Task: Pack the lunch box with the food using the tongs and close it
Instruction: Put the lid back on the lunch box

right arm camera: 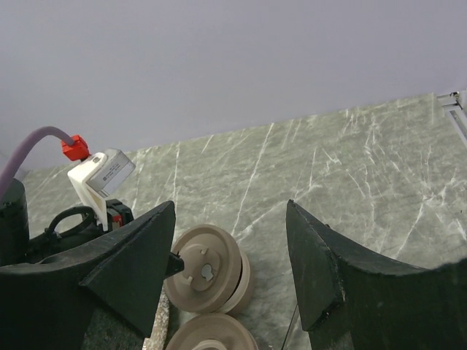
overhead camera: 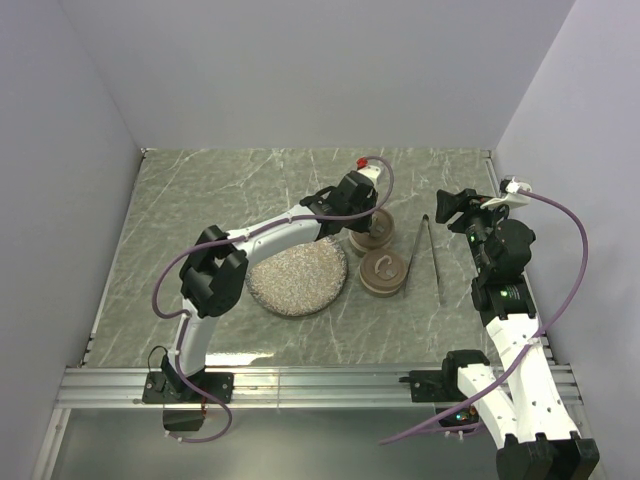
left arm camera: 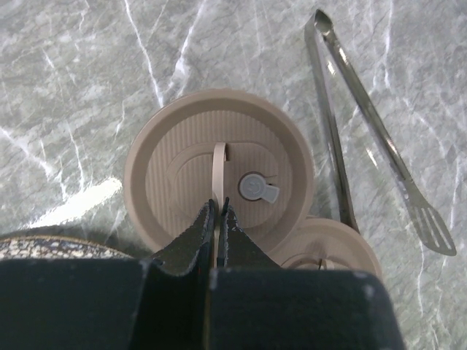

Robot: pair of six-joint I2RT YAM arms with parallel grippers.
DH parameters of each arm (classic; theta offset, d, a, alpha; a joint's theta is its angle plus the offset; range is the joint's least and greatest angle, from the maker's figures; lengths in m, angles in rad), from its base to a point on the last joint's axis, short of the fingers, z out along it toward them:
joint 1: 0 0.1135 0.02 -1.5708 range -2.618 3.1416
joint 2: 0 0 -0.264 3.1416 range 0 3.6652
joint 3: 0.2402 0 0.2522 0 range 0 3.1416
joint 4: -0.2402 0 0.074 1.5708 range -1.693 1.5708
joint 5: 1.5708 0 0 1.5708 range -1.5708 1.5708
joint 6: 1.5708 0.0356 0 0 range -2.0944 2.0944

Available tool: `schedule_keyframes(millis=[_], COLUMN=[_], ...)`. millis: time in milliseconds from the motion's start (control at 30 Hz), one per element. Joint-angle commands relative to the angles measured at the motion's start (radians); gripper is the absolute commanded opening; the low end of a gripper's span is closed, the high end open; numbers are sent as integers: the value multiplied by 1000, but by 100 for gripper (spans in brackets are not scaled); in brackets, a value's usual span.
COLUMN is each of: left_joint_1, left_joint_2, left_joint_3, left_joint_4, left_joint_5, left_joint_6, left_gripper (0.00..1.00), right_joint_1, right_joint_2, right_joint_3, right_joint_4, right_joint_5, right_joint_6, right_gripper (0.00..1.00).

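From above, we see a marbled grey-green tabletop with a speckled grey plate near its middle, toward the near edge. Just right of the plate sit two round beige tins side by side, the far tin and the near tin, which look to be touching. The tongs lie flat to the right of the tins. Their joined end points to the far edge and their tips spread toward the near edge. The left gripper reaches over the far tin, while the right gripper hangs above the tabletop by the right edge. Looking down from the left wrist, we see the left gripper pinched together on a thin pale strap handle. The handle stands on the ribbed top of the far tin, beside a small grey valve. The near tin, the tongs and the plate's rim show around it. From the right wrist, we see the right gripper with its fingers wide apart and nothing between them. Beyond them lie the far tin and the near tin.
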Motion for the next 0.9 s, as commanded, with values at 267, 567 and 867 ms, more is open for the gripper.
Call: schedule_keyframes(millis=[267, 567, 867], left_joint_1=[-15, -15, -12], left_joint_2=[-100, 13, 61], left_joint_3=[36, 119, 131], left_joint_4=[-15, -69, -106], left_joint_5=[-54, -41, -54], left_joint_6=[32, 51, 43], left_gripper=[0, 0, 0], right_joint_1=[-2, -2, 0], right_joint_2=[-1, -1, 4], right_joint_3=[4, 3, 1], right_joint_4=[25, 23, 23], right_joint_5=[-10, -7, -7], right_joint_6=[-11, -13, -11], right_gripper=[69, 69, 69])
